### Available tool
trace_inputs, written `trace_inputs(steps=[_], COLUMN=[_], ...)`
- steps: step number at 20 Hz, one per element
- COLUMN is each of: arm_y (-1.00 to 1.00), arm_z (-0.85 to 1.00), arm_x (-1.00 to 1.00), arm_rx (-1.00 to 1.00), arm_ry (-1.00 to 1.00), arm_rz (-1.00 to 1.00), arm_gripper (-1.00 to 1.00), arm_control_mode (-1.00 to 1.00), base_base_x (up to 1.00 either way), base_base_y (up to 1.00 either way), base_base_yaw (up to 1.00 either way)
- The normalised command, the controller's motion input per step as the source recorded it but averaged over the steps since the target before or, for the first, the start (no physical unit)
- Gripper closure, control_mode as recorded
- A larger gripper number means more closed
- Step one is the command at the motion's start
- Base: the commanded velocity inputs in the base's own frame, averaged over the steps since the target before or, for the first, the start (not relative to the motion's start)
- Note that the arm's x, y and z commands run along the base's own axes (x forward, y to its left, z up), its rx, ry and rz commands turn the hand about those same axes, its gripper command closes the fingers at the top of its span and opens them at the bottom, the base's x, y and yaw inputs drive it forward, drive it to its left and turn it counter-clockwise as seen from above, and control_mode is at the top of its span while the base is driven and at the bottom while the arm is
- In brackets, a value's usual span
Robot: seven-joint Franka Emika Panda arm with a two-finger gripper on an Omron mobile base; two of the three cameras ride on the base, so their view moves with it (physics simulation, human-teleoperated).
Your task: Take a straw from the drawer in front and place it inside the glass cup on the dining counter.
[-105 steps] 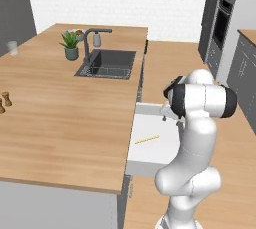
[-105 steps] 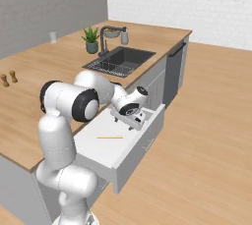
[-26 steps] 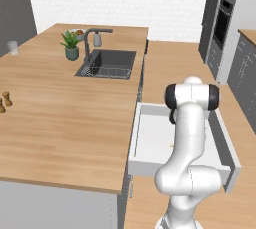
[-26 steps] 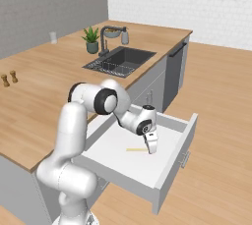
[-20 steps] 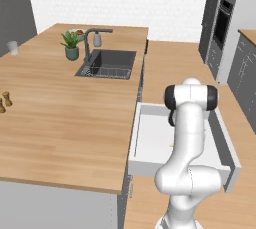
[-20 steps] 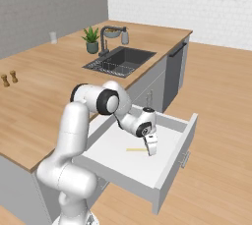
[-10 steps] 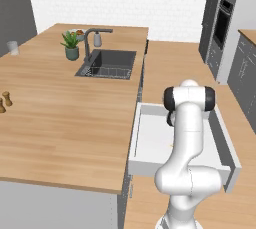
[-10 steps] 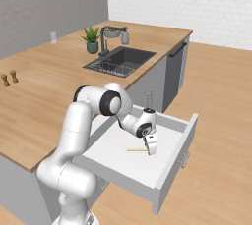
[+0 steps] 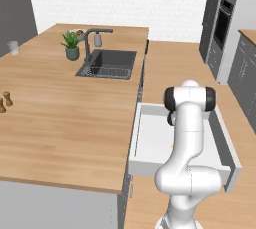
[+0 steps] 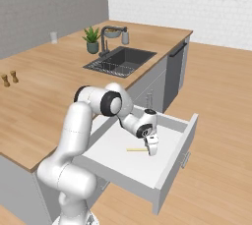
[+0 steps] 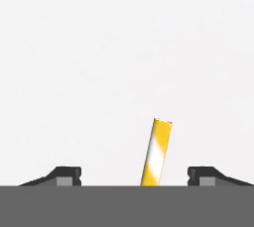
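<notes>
Reaching down into the open drawer (image 10: pixel 167 167), the gripper (image 10: pixel 152 150) is hanging with its fingers (image 11: pixel 64 175) spread wide apart over the straw (image 10: pixel 137 149). That pale-yellow stick is lying flat on the white drawer floor, one end sitting between the two tips, slightly right of centre, its long axis running away from the hand.

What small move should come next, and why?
Probably shut the jaws. The gripper is down inside the open drawer, its jaws standing apart either side of the straw, which lies on the white floor between them, not yet gripped.
</notes>
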Motion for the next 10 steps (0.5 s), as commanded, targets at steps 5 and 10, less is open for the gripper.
trace_inputs(steps=[5, 10], arm_y=[0.00, 0.00], arm_z=[-0.54, -0.41], arm_x=[-0.50, -0.07], arm_rx=[0.00, 0.00], arm_ry=[-0.06, -0.02], arm_rz=[0.00, -0.01], arm_gripper=[1.00, 1.00], arm_control_mode=[-1.00, -1.00], base_base_x=[0.00, 0.00], base_base_y=[0.00, 0.00], base_base_yaw=[0.00, 0.00])
